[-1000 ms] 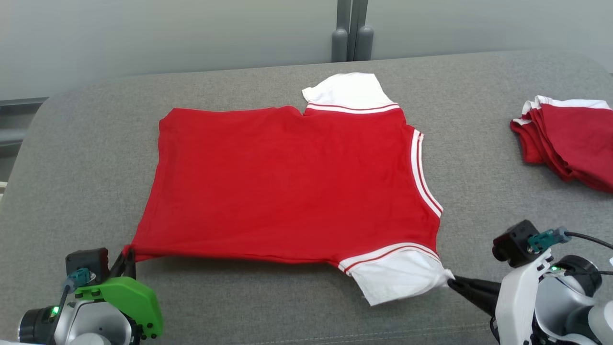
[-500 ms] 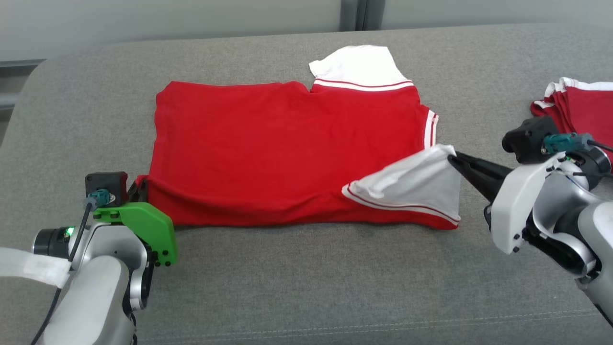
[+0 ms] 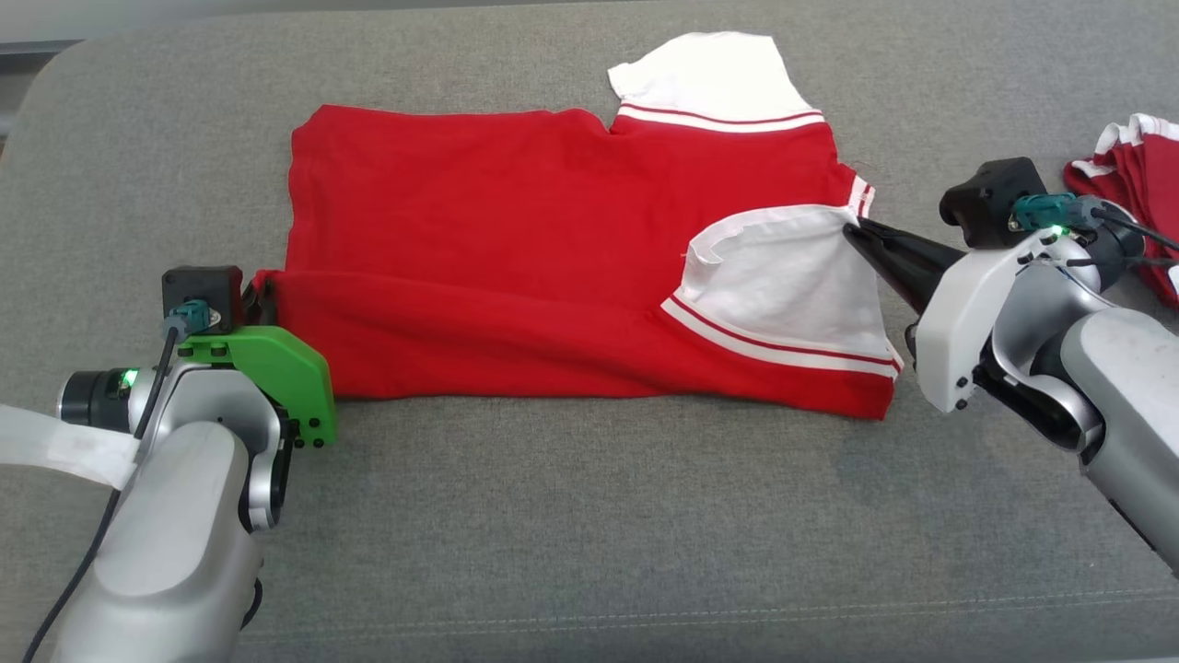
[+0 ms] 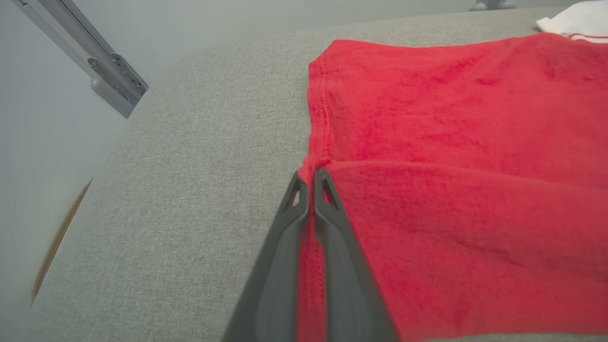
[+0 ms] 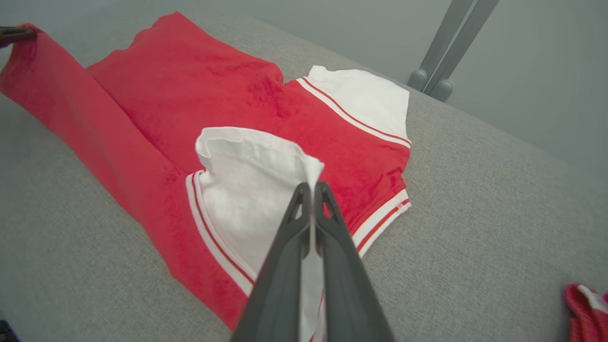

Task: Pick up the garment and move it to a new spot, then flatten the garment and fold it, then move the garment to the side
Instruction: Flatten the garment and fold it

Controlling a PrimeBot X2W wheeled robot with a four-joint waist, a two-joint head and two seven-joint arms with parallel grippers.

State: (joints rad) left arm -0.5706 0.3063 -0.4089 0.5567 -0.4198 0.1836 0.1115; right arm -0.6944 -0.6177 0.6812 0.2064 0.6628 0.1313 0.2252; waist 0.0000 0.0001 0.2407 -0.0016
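Cloth: the red garment (image 3: pixel 516 239) lies spread on the grey worktop (image 3: pixel 589 516) straight ahead of me at 12 o'clock.
Fold: its edge nearest me is turned over onto the body, making a long red band across the width.
Left side: my left fingers (image 3: pixel 262 296) (image 4: pixel 312 180) are pressed shut on the hem corner at the garment's 9 o'clock end, with red cloth pinched between the tips.
Right side: my right fingers (image 3: pixel 852 230) (image 5: pixel 312 187) are closed on the edge of the near sleeve (image 3: pixel 792 285) at the garment's 3 o'clock end.
Near sleeve: white with red stripes, raised and turned back over the red body, its opening slightly puffed.
Far sleeve: the far sleeve (image 3: pixel 709 78) lies flat, sticking out past the garment's far edge at about 1 o'clock.
Elsewhere: a pile (image 3: pixel 1128 152) of red and white cloth sits at 2 o'clock, apart from the garment, behind my right wrist.
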